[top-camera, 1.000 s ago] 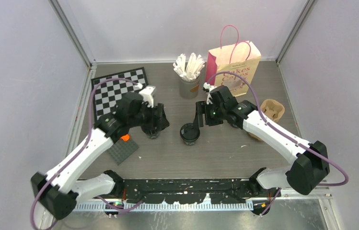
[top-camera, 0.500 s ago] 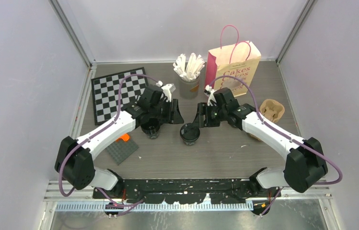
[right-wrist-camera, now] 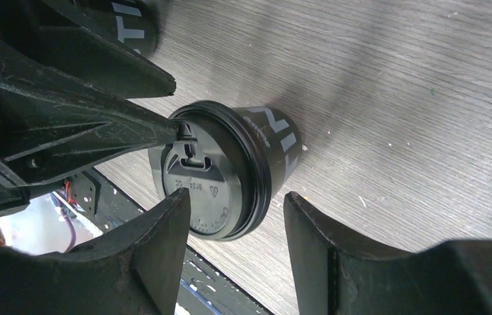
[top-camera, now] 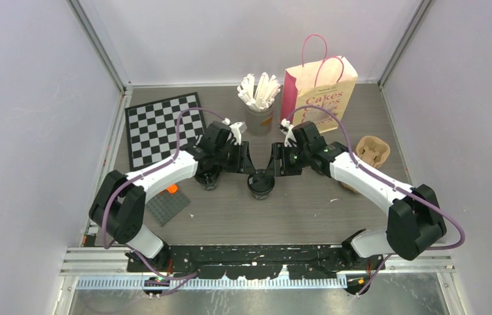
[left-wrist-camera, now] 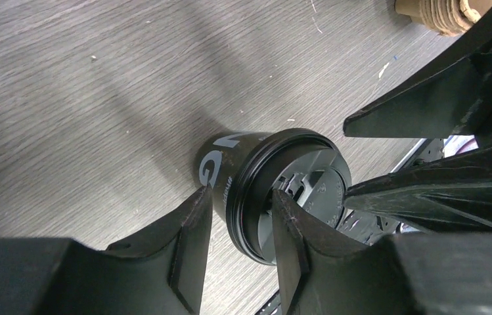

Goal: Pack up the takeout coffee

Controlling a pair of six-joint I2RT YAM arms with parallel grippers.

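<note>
White arm links [top-camera: 369, 181], black joints [top-camera: 412, 230], purple cables [top-camera: 325, 109]

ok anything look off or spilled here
Nothing spilled; the coffee cup stands upright, capped. Odd bit: both the left hand and right hand crowd that one cup from opposite sides.

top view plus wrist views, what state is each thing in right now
middle coffee cup, upright, lidded, between both grippers
left gripper, astride its lid rim, grip unclear
right gripper, open, astride it
second coffee cup, upright, partly hidden
paper bag, upright
stick cup, upright, full
cup carrier, visible wells empty
</note>
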